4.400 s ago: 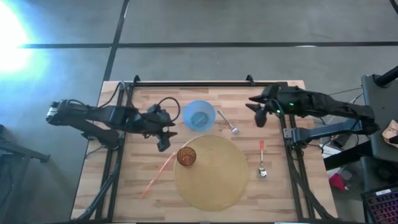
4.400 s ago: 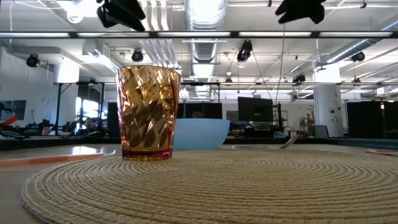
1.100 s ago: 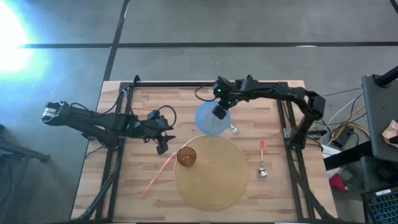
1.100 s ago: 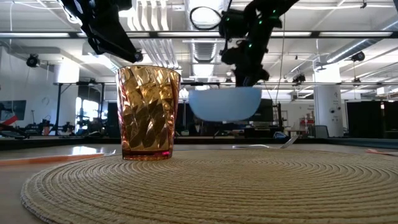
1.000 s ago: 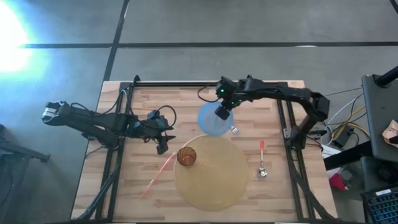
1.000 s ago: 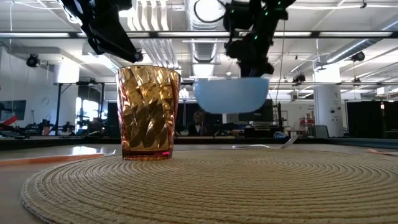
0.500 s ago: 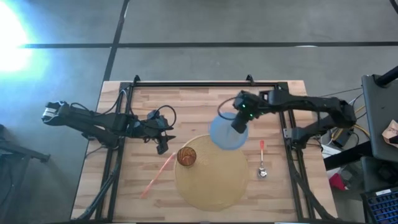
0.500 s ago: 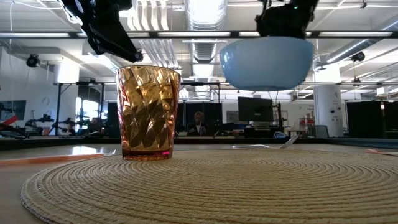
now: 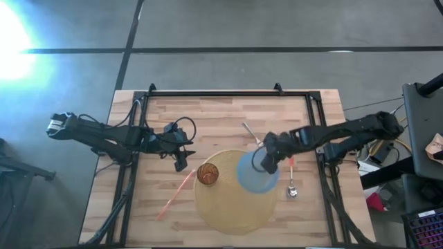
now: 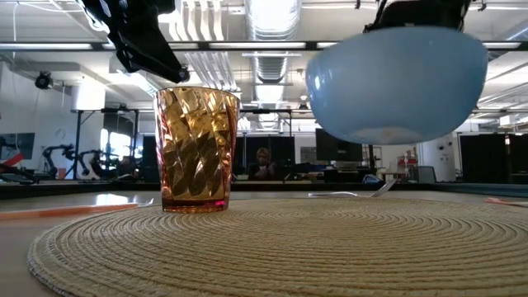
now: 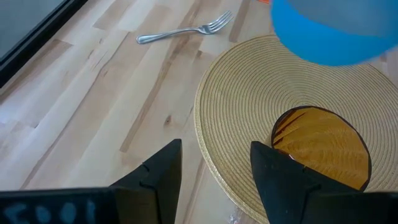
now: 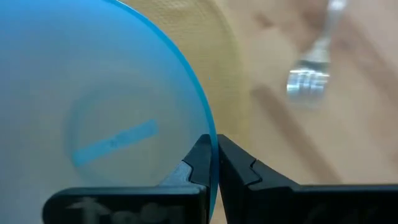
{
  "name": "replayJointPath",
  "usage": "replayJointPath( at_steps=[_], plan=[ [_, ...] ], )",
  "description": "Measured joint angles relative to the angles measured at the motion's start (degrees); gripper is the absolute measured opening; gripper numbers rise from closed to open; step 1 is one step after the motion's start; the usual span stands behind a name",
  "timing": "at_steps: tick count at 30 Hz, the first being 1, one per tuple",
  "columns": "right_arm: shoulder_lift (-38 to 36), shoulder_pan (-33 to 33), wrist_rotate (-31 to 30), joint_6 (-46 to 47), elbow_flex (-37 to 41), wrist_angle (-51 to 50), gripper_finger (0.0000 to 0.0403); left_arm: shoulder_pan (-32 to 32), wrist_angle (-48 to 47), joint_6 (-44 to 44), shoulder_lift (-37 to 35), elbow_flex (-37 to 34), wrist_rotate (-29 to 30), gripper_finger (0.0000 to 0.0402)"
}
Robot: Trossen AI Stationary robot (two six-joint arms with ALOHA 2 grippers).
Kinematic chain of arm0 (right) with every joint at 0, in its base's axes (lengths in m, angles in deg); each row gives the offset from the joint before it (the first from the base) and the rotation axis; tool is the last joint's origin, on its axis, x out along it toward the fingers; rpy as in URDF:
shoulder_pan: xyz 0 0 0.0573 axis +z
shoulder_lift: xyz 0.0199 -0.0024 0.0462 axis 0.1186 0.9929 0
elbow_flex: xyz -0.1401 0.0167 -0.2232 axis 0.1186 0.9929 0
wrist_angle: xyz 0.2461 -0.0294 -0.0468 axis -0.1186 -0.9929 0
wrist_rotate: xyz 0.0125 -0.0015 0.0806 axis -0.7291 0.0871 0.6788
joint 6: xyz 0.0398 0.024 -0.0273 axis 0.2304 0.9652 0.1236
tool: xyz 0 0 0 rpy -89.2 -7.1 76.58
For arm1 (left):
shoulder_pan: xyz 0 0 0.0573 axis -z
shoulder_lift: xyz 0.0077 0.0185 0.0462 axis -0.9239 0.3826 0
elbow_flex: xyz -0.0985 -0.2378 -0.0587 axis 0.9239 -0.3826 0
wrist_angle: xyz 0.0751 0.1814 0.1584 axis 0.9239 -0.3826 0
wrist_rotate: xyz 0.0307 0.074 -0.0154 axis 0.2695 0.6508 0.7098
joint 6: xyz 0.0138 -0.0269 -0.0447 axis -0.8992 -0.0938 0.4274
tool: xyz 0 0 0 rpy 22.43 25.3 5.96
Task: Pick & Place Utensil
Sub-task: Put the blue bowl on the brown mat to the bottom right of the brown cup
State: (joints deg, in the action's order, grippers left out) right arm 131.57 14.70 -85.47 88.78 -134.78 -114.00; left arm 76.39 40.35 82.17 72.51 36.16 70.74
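Bowl point(image 9: 257, 173) hangs rim-up, level, over mat point(image 9: 228, 207); right gripper point(image 9: 265, 158) clamps its rim; left gripper point(image 9: 181, 156) parted.

No readable text, labels, brands or nos. anywhere. Closest thing: pale blurred marks on the left gripper's point(image 11: 214, 168) housing in left wrist view, can't be made out. The blue bowl point(image 12: 93, 118) has a darker streak inside, not lettering.

strong glare burns the high view's left edge; ceiling strip lights point(image 10: 272, 12) brighten the low view; the fork point(image 12: 309, 79) in the right wrist view is blurred.
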Motion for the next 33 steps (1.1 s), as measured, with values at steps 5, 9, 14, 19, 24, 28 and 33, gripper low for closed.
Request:
replayJointPath(
  at_steps=[5, 9, 14, 19, 24, 28, 33],
  plan=[
    [4.12, 4.93, 0.23, 2.08, -0.67, 6.13, 0.0012, -0.02, -0.04, 0.00, 0.00, 0.00, -0.01, 0.0181],
    [9.19, 7.53, 0.22, 1.98, -4.05, 6.54, 0.0012, -0.02, -0.04, 0.00, 0.00, 0.00, -0.01, 0.0181],
    [15.82, 9.03, 0.14, -1.92, -10.00, 6.48, 0.0012, -0.02, -0.02, 0.00, 0.00, 0.00, 0.01, 0.0181],
    [22.02, 9.79, 0.08, -6.40, -15.46, 6.30, 0.0012, 0.00, 0.00, 1.07, 0.00, 0.00, -0.01, 0.0181],
    [27.09, 10.62, 0.06, -10.25, -18.12, 6.20, 0.0012, -0.01, 0.02, 1.45, 0.00, 0.00, -0.01, 0.0181],
    [29.85, 10.91, 0.05, -11.13, -18.74, 5.98, 0.0012, -0.02, 0.00, 1.53, 0.00, 0.00, -0.01, 0.0181],
    [30.60, 11.01, 0.06, -12.28, -19.44, 6.45, 0.0012, 0.00, -0.01, 2.45, 0.00, 0.00, -0.01, 0.0181]
  ],
)
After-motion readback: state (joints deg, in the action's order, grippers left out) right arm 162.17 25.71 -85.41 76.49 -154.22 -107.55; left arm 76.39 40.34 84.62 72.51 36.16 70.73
